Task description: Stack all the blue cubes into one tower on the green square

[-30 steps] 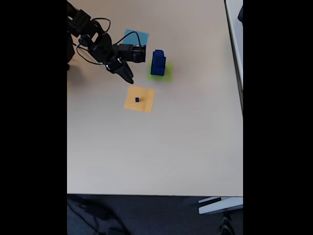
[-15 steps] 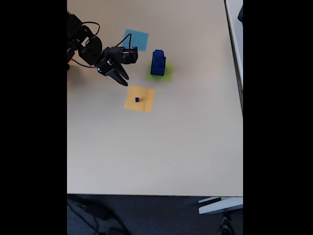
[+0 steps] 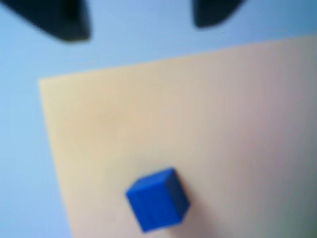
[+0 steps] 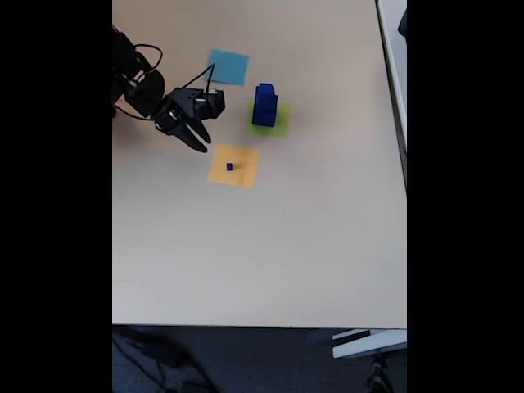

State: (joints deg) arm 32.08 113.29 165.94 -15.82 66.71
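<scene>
Your claw (image 4: 203,144) hangs open and empty over the surface (image 4: 270,246), just left of the orange-yellow square (image 4: 233,166). In the fixed view, a tiny blue cube (image 4: 229,166) sits on that square. The tower (image 4: 264,104) stands on the green square (image 4: 280,124), further right and farther back, near the light-blue square (image 4: 228,66).

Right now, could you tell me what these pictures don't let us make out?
- Tower on the green square, fixed view: too small to count its cubes.
- Small blue cube on the orange square, fixed view: only a speck; the wrist view is blurred.
- Gripper, wrist view: fingers cut off by the top edge, out of focus.
- Arm base, fixed view: cut off by the black band on the left.
</scene>
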